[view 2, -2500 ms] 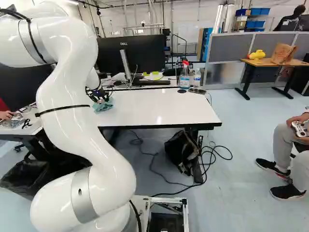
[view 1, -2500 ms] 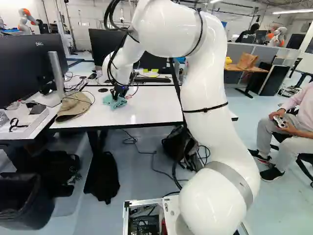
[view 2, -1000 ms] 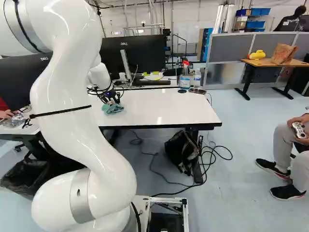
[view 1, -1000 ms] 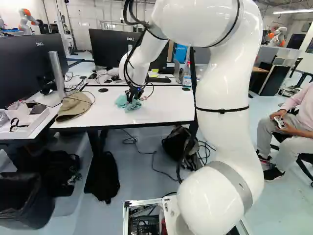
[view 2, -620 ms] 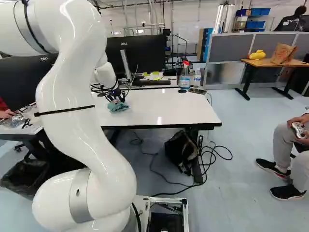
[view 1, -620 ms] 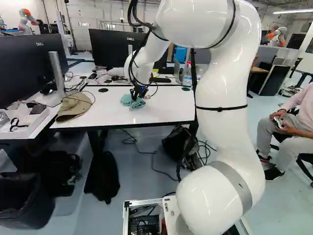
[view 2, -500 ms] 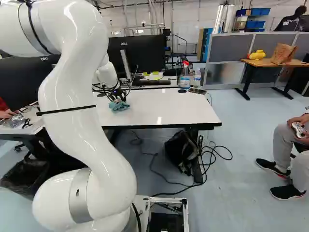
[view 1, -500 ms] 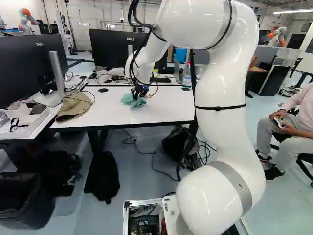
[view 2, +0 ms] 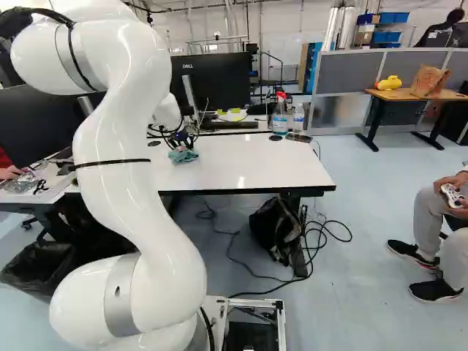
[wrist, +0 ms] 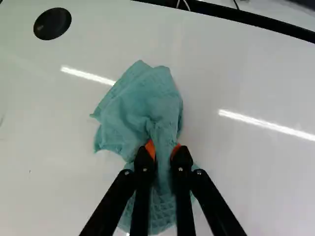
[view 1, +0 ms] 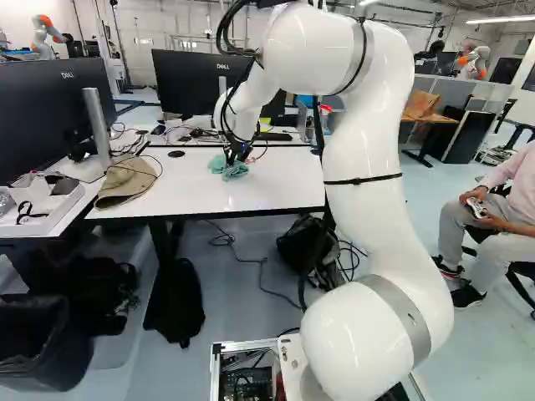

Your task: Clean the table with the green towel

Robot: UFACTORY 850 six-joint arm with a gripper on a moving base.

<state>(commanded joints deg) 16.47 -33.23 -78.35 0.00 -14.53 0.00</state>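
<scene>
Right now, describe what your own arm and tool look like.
My arm is glossy white and rounded, with grey bands, thin black straps and looping black cables. The tool is black, with two slim fingers and orange pads.

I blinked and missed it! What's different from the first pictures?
The green towel slid rightward across the white table in both base views, and the pincer, now shut on it, moved along too. The tan hat and spray bottle stayed put.

Arm, claw and gripped towel shifted right over table.
</scene>
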